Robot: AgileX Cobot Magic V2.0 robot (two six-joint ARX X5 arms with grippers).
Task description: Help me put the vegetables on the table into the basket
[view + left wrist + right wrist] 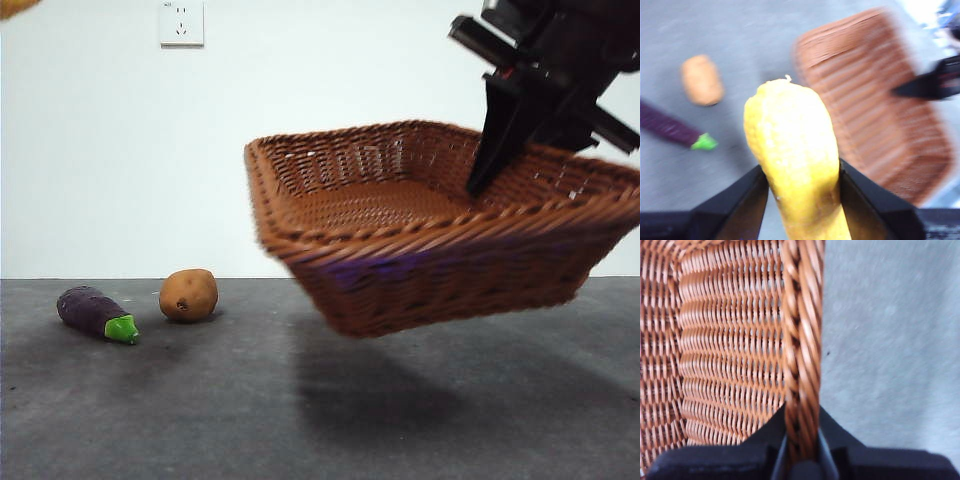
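My right gripper (480, 180) is shut on the braided rim (801, 390) of the brown wicker basket (440, 250), which hangs tilted in the air above the table (200, 400). High over the table, my left gripper (800, 185) is shut on the yellow corn cob (792, 150); only a yellow tip of the corn cob (15, 6) shows at the top left corner of the front view. The purple eggplant (92, 311) with its green cap and the tan potato (188, 294) lie side by side on the table at the left. The basket (870, 110) is empty inside.
A white wall with a socket (181, 22) stands behind the table. The basket casts a shadow (360, 390) on the grey surface beneath it.
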